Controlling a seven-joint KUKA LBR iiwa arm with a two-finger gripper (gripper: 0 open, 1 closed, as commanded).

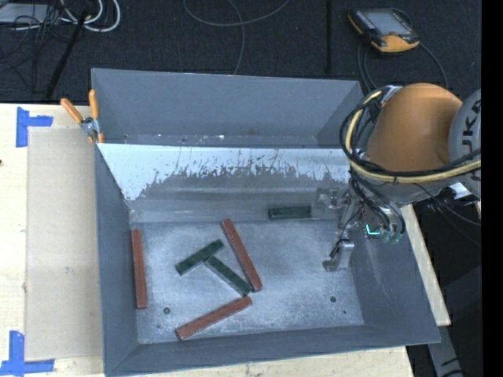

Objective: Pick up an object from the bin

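Observation:
My gripper [339,258] hangs low over bare bin floor at the right side. The nearest thing is a short dark green bar [289,211], lying flat by the foot of the back wall, up and to the left of the gripper and apart from it. Further left a reddish-brown stick [240,254] lies slanted on the floor. A dark green stick [229,275] lies against its lower end.
Another dark green stick [200,257] lies left of the slanted pair. A reddish-brown stick [214,318] rests near the front wall, and a third [138,268] lies along the left wall. The arm's orange dome and cables overhang the bin's right rim.

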